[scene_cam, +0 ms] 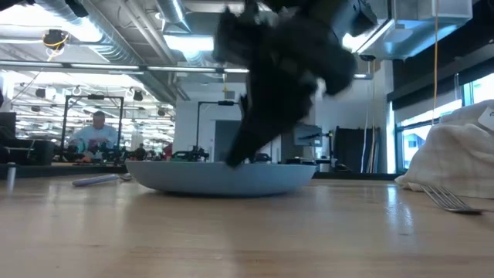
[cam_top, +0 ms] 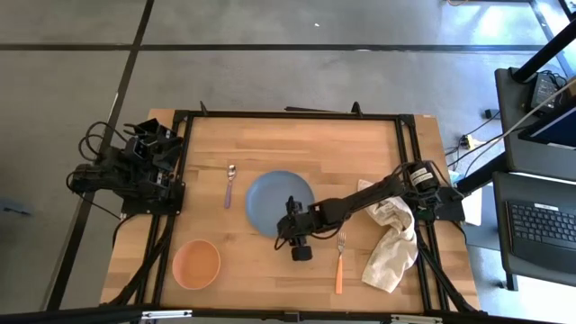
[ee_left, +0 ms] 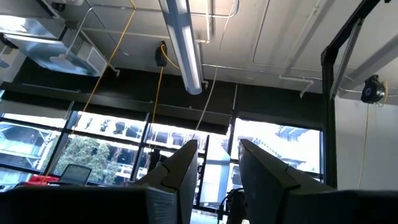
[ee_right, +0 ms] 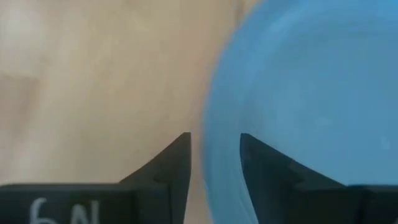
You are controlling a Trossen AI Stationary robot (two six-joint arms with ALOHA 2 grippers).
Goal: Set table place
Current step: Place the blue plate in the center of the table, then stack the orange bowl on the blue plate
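Note:
The round blue plate (cam_top: 274,200) lies on the wooden table (cam_top: 306,144), near its middle. My right gripper (cam_top: 290,230) reaches in from the table's right side and is part open over the plate's near right rim; it also shows in the low view (scene_cam: 247,154). The lilac-handled spoon (cam_top: 229,184) lies flat left of the plate. The orange bowl (cam_top: 196,263) stands at the near left. The orange-handled fork (cam_top: 340,261) lies near the front, right of the gripper. My left gripper (ee_left: 217,168) is parked at the table's left edge (cam_top: 148,160), pointing up, with its fingers close together and nothing between them. My right gripper has the plate's rim (ee_right: 208,168) between its two open fingers, one finger (ee_right: 261,165) over the plate's inside and the other (ee_right: 174,162) outside, over the wood. The fingers come from above, pointing down. In the low view the plate (scene_cam: 224,179) rests on the table.
An off-white cloth (cam_top: 391,238) lies crumpled at the right, under my right arm and close to the fork (scene_cam: 448,199). A black metal frame (cam_top: 288,114) edges the table. Bare wood lies between the plate and the front edge.

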